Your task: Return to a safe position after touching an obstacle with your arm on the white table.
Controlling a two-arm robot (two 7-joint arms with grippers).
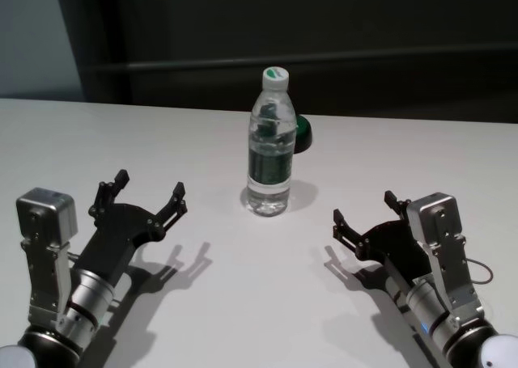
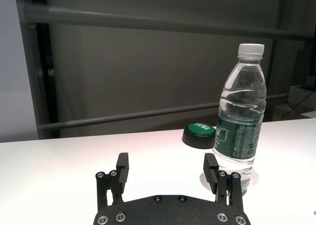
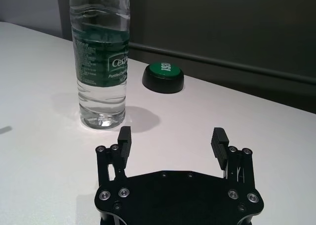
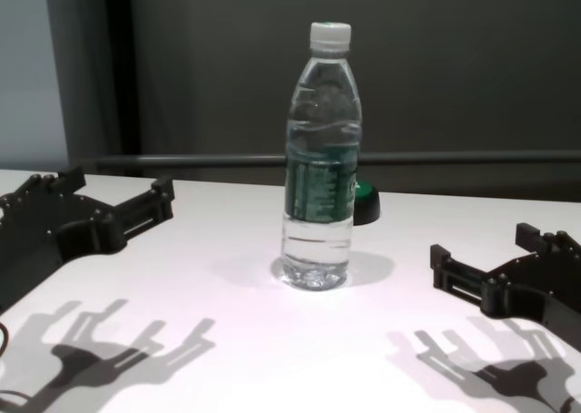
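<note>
So there's this big white tabletop [image 1: 162, 141] taking up pretty much everything, dark wall behind its far edge. Both arms are sitting low over the near edge, one toward each near corner, and neither is touching anything.

The left gripper [image 1: 144, 196] hovers just above the surface near the left corner, its jaws spread wide and holding nothing, angled in toward the middle. The right gripper [image 1: 364, 213] is the same deal over by the right corner, jaws wide apart and empty. Both throw spiky shadows on the tabletop right beside them.

The water bottle [image 1: 270, 141] stands upright around the middle of the tabletop, between the two grippers but farther back, well apart from both. It's clear plastic with a white cap and a dark green label band.

Just behind the bottle, closer to the far edge, is a little green-topped button [image 1: 302, 135] on a black base, half hidden by the bottle from the head view.
</note>
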